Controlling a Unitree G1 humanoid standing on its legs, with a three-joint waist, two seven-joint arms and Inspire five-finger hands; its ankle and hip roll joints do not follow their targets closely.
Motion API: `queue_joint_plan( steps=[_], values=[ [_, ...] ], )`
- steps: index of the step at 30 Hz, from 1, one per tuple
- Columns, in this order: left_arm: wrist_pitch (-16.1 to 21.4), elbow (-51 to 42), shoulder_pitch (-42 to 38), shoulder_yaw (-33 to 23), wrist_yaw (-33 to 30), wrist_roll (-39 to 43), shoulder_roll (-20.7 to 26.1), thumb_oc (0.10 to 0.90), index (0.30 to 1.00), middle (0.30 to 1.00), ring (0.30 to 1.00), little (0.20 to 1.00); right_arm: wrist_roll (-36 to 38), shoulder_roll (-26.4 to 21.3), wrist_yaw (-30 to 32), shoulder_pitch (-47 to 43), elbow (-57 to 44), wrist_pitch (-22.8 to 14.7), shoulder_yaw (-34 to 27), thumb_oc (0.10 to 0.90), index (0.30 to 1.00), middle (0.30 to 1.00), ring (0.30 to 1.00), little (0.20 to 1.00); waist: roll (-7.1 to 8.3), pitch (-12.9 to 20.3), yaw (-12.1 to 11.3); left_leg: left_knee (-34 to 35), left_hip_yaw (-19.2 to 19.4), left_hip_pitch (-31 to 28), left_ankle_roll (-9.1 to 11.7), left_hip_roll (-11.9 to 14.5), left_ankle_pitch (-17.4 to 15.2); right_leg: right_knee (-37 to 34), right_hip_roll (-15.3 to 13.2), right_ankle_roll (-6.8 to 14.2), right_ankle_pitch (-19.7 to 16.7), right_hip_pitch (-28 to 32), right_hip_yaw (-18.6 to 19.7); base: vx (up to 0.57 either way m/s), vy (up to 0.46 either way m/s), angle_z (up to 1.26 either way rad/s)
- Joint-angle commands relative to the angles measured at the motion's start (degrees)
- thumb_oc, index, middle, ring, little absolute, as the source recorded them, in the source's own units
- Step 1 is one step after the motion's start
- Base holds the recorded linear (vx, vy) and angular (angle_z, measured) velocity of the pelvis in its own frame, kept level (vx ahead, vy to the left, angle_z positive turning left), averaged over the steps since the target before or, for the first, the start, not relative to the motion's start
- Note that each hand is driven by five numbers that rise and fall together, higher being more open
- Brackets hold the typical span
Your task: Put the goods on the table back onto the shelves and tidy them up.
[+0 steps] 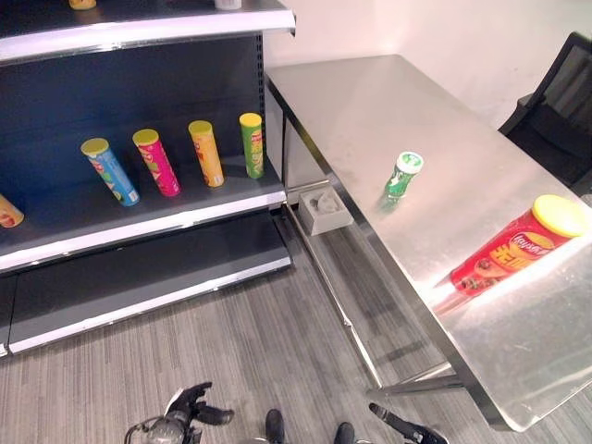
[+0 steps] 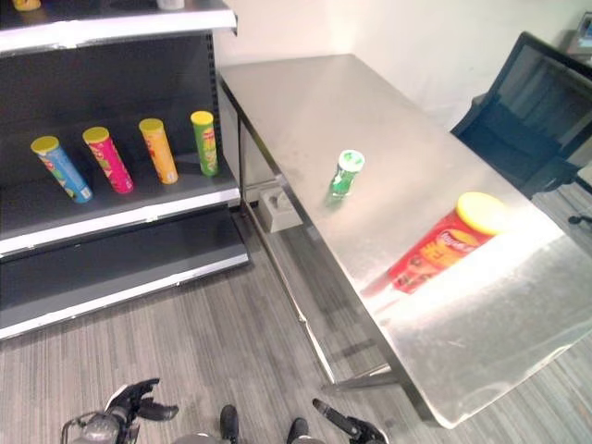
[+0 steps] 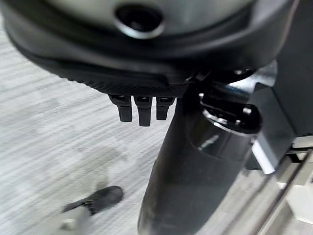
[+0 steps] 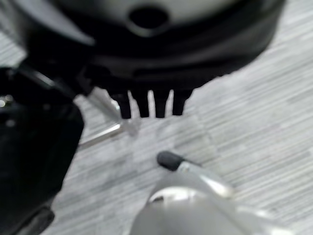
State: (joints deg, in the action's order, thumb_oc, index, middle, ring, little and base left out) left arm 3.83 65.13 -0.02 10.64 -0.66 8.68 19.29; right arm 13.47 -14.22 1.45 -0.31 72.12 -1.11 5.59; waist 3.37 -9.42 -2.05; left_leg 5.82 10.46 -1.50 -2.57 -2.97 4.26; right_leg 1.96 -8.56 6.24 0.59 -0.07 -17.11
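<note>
Red can (image 1: 511,252) stands upright on the counter (image 1: 388,102) near its right edge; small green bottle (image 1: 403,175) stands upright mid-counter, well apart from it. Five cans (image 1: 206,153) stand in a row on the middle shelf (image 1: 139,222). Left hand (image 1: 190,407) and right hand (image 1: 407,429) hang low over the floor, fingers (image 3: 139,108) straight, holding nothing.

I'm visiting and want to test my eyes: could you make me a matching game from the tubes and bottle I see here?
Things:
1. tall red snack tube with yellow lid
2. small green bottle with white cap
3. blue snack tube with yellow lid
4. green snack tube with yellow lid

Places:
A. shelf, rightmost in the row
B. steel table's near part
C. middle of the table
D. shelf, left of the pink tube

Pairs: 1-B, 2-C, 3-D, 4-A
</note>
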Motion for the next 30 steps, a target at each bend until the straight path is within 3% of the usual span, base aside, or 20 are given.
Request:
queue_joint_plan(
  steps=[1,6,11,13,14,15,17,18,21,23,30],
  values=[
    [1.2,-0.9,-1.9,-0.9,0.4,-2.4,-1.6,0.8,0.9,0.9,0.9,0.9,0.5,-5.9,2.4,2.4,6.3,0.6,-4.9,0.8,0.9,0.9,0.9,0.9,-0.63,-0.5,0.7,-0.8,1.3,-0.2,4.8,4.4,-2.5,-6.4,3.7,1.2,-2.1,5.4,-0.2,0.12,-0.036,-0.13],
    [1.2,-0.4,-1.9,-1.4,1.3,-3.1,-1.5,0.8,0.9,0.9,0.9,0.9,2.6,-10.2,3.1,5.4,11.5,1.1,-12.2,0.8,0.9,0.9,0.9,0.9,-0.51,0.5,2.2,-0.8,2.4,-1.3,5.2,4.7,-3.5,-7.0,4.0,1.6,-1.7,5.8,0.5,0.06,0.004,-0.13],
    [1.3,0.7,-2.4,-2.3,1.9,-5.3,-1.3,0.8,0.9,0.9,0.9,0.9,8.9,-22.7,5.3,9.0,10.8,-0.3,-28.0,0.8,0.9,0.9,0.9,0.9,-0.44,1.5,5.4,-0.8,5.1,-3.0,5.6,5.6,-5.0,-7.0,4.2,2.5,-1.4,5.7,2.2,0.06,0.029,-0.32],
    [1.5,0.4,-2.5,-2.7,1.6,-5.9,-1.5,0.8,0.9,0.9,0.9,0.9,9.9,-26.2,6.9,9.1,0.1,-2.6,-31.5,0.8,0.9,0.9,0.9,0.9,-0.44,1.6,6.7,-0.8,7.1,-3.4,5.6,6.0,-5.3,-7.0,4.3,3.0,-2.0,4.8,3.5,0.0,0.024,-0.49],
    [1.5,0.4,-2.5,-2.7,1.6,-6.0,-1.5,0.8,0.9,0.9,0.9,0.9,9.8,-26.1,7.0,9.2,-0.2,-2.5,-31.7,0.8,0.9,0.9,0.9,0.9,-0.46,1.7,6.5,-0.8,7.2,-3.2,5.6,6.0,-5.1,-7.0,4.3,2.9,-2.2,4.5,3.7,-0.06,0.044,-0.74],
    [1.5,-0.5,-2.6,-2.4,1.6,-6.4,-1.7,0.8,0.9,0.9,0.9,0.9,7.3,-29.8,9.4,7.8,-22.6,-6.0,-32.3,0.8,0.9,0.9,0.9,0.9,-0.43,1.4,7.8,-0.8,10.6,-3.8,5.5,6.6,-5.2,-7.0,4.6,3.4,-3.3,3.0,6.2,-0.05,0.051,-0.75],
    [1.5,-0.7,-2.1,-1.8,2.0,-6.9,-1.7,0.8,0.9,0.9,0.9,0.9,6.7,-32.3,8.8,5.6,-34.8,-8.4,-31.4,0.8,0.9,0.9,0.9,0.9,-0.55,1.3,8.2,-0.8,12.5,-4.6,5.4,6.9,-5.6,-7.0,4.7,3.7,-3.5,2.6,7.5,-0.02,0.039,-0.76],
    [1.5,-0.7,-2.2,-1.8,2.0,-6.9,-1.7,0.8,0.9,0.9,0.9,0.9,6.7,-32.2,8.8,5.6,-35.1,-8.3,-31.4,0.8,0.9,0.9,0.9,0.9,-0.49,1.4,8.0,-0.8,12.7,-4.3,5.4,7.0,-5.3,-7.0,4.8,3.6,-3.8,2.2,7.7,-0.02,0.018,-1.19],
    [1.7,-2.1,-1.2,-1.3,2.9,-8.2,-1.3,0.8,0.9,0.9,0.9,0.9,7.5,-35.6,4.2,4.3,-57.8,-11.3,-30.8,0.8,0.9,0.9,0.9,0.9,-0.75,1.4,8.4,-0.8,14.7,-5.2,5.5,7.3,-5.5,-7.0,4.9,3.9,-3.9,1.9,8.9,0.0,0.013,-0.67],
    [2.4,-4.9,-0.6,-0.7,4.3,-8.3,-0.5,0.8,0.9,0.9,0.9,0.9,12.0,-39.2,-0.6,3.6,-67.9,-13.6,-30.8,0.8,0.9,0.9,0.9,0.9,-0.86,1.7,8.1,-0.8,14.7,-5.4,5.6,7.5,-5.3,-7.0,4.8,3.9,-3.8,2.2,8.4,0.02,-0.021,-0.19],
    [3.1,-5.8,1.0,0.5,6.3,-10.0,-0.5,0.8,0.9,0.9,0.9,0.9,17.5,-41.3,-6.6,2.3,-79.4,-14.2,-31.2,0.8,0.9,0.9,0.9,0.9,-1.38,2.9,7.5,-0.8,13.4,-5.2,6.0,7.6,-5.0,-7.0,4.5,3.5,-3.2,3.4,6.4,0.01,-0.027,0.2]
  ],
)
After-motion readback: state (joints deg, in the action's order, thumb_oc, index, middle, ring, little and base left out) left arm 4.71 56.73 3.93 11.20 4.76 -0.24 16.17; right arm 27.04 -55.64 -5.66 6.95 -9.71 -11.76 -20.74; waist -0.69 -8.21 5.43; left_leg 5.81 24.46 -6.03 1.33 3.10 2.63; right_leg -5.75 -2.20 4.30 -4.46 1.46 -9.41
